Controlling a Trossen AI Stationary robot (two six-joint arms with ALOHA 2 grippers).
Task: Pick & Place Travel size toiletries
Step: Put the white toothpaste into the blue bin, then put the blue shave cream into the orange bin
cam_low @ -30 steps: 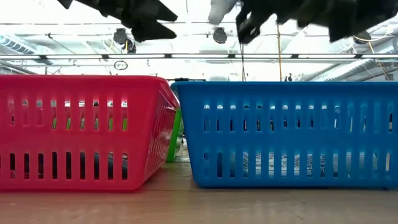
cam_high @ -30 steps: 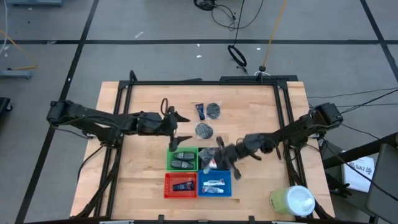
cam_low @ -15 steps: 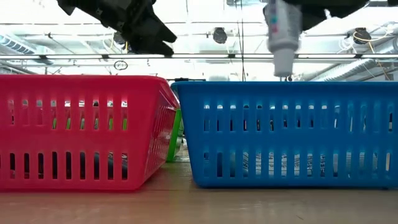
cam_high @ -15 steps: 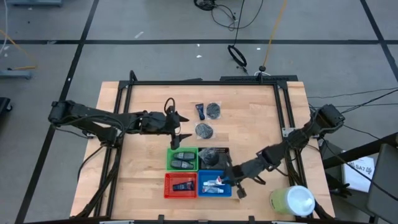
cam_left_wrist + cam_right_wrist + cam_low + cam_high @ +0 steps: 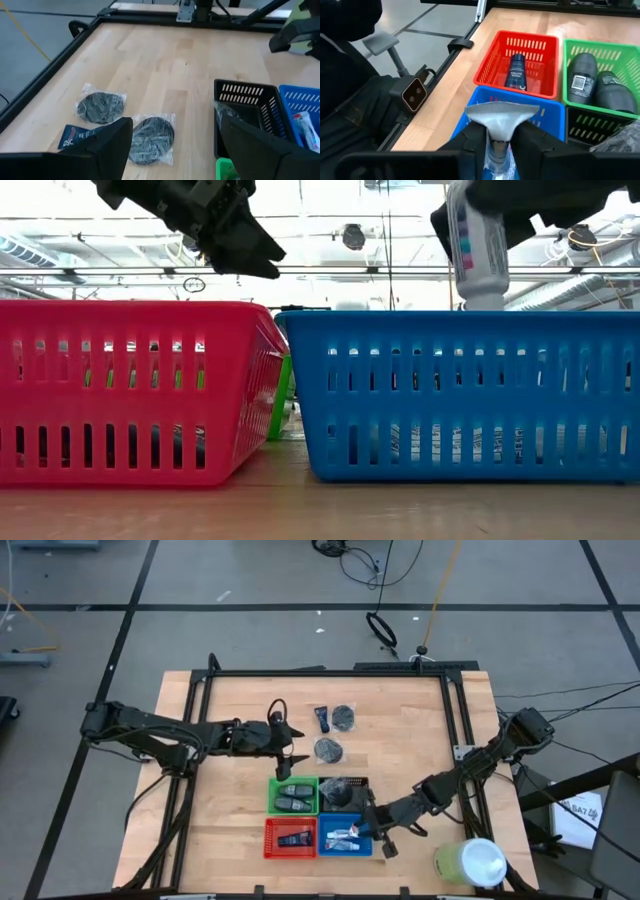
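Right now the right gripper [image 5: 372, 831] hangs over the blue tray [image 5: 358, 849], its fingers [image 5: 472, 142] clamped on a white-and-blue tube [image 5: 478, 248] that points down just above the tray's rim, with two other such tubes [image 5: 343, 836] lying in the tray beneath it. Beside that tray a dark blue tube [image 5: 517, 71] lies in the red tray [image 5: 489, 70] and two grey ovals [image 5: 581, 71] in the green tray [image 5: 569, 51]. Farther off, the left gripper [image 5: 283, 745] hovers with fingers spread and empty above the bare wood, two mesh puffs [image 5: 148, 139] and a dark blue tube [image 5: 75, 136] lying loose ahead of it.
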